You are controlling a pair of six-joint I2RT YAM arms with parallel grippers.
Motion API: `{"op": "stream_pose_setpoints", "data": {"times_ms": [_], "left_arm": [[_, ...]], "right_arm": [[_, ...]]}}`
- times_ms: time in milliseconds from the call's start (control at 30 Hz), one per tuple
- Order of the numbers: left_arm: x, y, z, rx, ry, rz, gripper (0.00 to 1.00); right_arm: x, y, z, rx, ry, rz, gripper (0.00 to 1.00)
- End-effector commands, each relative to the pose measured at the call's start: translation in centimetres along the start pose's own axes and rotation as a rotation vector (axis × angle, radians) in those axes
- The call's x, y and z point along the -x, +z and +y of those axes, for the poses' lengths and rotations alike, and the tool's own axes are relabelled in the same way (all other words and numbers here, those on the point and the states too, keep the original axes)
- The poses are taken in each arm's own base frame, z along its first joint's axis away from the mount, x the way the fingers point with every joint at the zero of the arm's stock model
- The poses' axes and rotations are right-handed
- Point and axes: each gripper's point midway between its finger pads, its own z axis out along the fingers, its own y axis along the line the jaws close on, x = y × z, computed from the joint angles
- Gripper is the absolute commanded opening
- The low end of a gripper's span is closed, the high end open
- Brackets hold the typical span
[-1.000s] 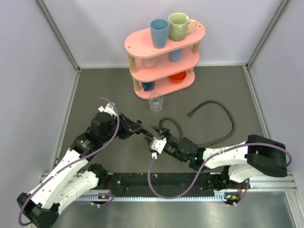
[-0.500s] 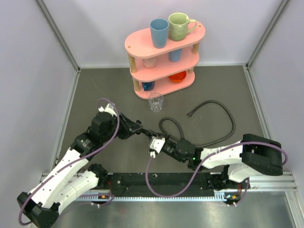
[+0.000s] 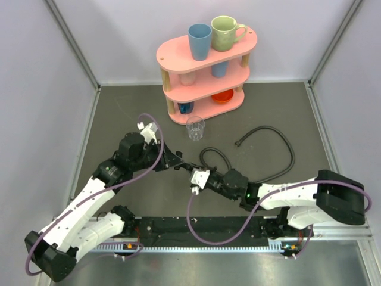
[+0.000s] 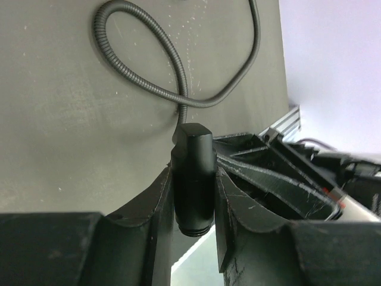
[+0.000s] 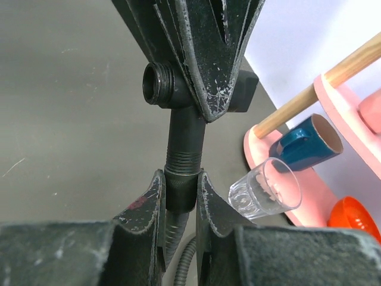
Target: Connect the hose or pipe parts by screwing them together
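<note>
Gripping the fitting (image 4: 193, 173), left fingers (image 4: 156, 220) — right fingers (image 5: 152, 208) grip the hose end (image 5: 180, 190).

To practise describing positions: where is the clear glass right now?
In the top view, the clear glass stands upright on the table, just in front of the pink shelf, near the middle.

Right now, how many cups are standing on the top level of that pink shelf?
2: a blue cup on the left and a green mug just right of it, both upright on the pink shelf. None seems hidden there.
</note>
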Motion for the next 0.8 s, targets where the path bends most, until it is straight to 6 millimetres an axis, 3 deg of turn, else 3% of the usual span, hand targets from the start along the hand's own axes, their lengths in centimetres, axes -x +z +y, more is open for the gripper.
{"op": "stream_pose_setpoints", "data": {"times_ms": [0, 433, 767], "left_arm": [[-0.6, -0.1, -3.2, -0.219, 0.267, 0.044, 0.0], [-4.1, -0.6, -4.6, -0.533, 0.609, 0.115, 0.0], [-5.2, -1.9, -4.7, -0.661, 0.875, 0.063, 0.0]], "right_arm": [[7.1, 0.1, 0.5, 0.151, 0.044, -0.243, 0.0], [8.4, -0.8, 0.6, 0.357, 0.124, -0.302, 0.0], [7.4, -1.1, 0.6, 0.513, 0.239, -0.293, 0.0]]}}
